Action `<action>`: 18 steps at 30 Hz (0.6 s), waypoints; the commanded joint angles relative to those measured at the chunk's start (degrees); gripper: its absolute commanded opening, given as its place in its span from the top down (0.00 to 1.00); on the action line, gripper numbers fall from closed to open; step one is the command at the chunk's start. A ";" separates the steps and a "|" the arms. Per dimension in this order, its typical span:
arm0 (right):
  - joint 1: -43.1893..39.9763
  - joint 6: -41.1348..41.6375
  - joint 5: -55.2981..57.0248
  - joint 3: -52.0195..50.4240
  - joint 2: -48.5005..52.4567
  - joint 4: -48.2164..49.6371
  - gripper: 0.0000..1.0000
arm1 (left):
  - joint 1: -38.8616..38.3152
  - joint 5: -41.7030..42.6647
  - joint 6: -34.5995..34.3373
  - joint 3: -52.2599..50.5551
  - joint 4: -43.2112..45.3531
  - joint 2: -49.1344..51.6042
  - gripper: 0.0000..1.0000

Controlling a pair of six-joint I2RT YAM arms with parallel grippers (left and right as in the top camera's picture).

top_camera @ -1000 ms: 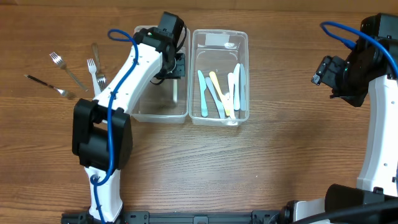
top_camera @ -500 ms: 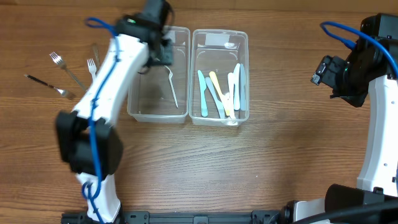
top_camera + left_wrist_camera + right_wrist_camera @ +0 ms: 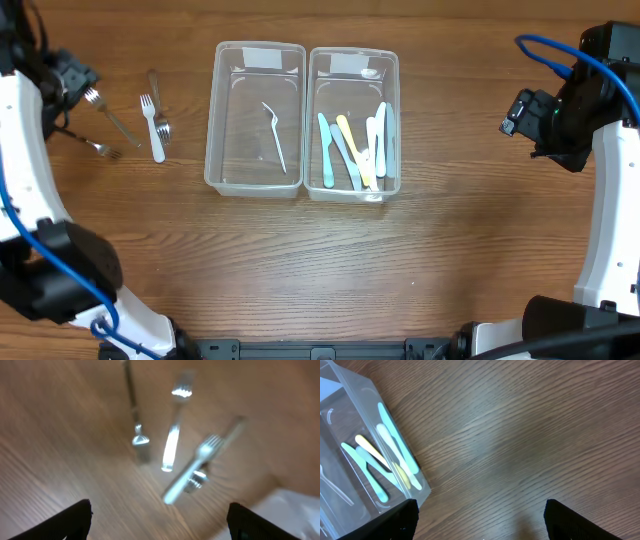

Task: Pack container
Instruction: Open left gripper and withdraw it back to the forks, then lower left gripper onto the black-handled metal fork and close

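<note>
Your left tool [image 3: 160, 512] is no longer over the left container [image 3: 212, 130]. A second ago it was down inside that box with a thin clear fork [image 3: 275, 135]. Now this fork lies alone on the bottom of the box, a little slanted, and the arm has swung far to the left side of the counter [image 3: 300, 270]. In the left wrist view the two fingers stand wide apart at the lower corners with nothing between them, so this tool is apart and empty. Under it you see the loose forks [image 3: 172, 445], somewhat blurred. They lie on the wood near the left container, outside it.

The right tool [image 3: 480, 515] has not moved. It hangs at the right side, well apart from both boxes, with fingers apart and holding nothing. The right container [image 3: 398, 120] holds the coloured cutlery [image 3: 352, 150], several pieces side by side.

I judge that one delivery is finished and the next pick is beginning. Several forks are not yet packed, so the task is only partly done. Some of them seem to touch each other, so you should choose one that lies free, or the fingers may catch two.
</note>
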 commanded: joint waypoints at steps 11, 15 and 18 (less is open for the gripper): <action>-0.02 -0.42 -0.33 0.13 -0.59 -0.72 0.17 | 7.65 3.61 -1.68 -5.77 6.40 17.94 0.07; -0.02 -0.42 -0.33 0.13 -0.59 -1.60 0.17 | 7.56 3.58 -1.70 -5.77 8.17 20.98 0.05; -0.02 -0.42 -0.33 0.11 -0.59 -1.86 0.17 | 7.54 3.39 -2.16 -5.77 9.51 22.60 0.04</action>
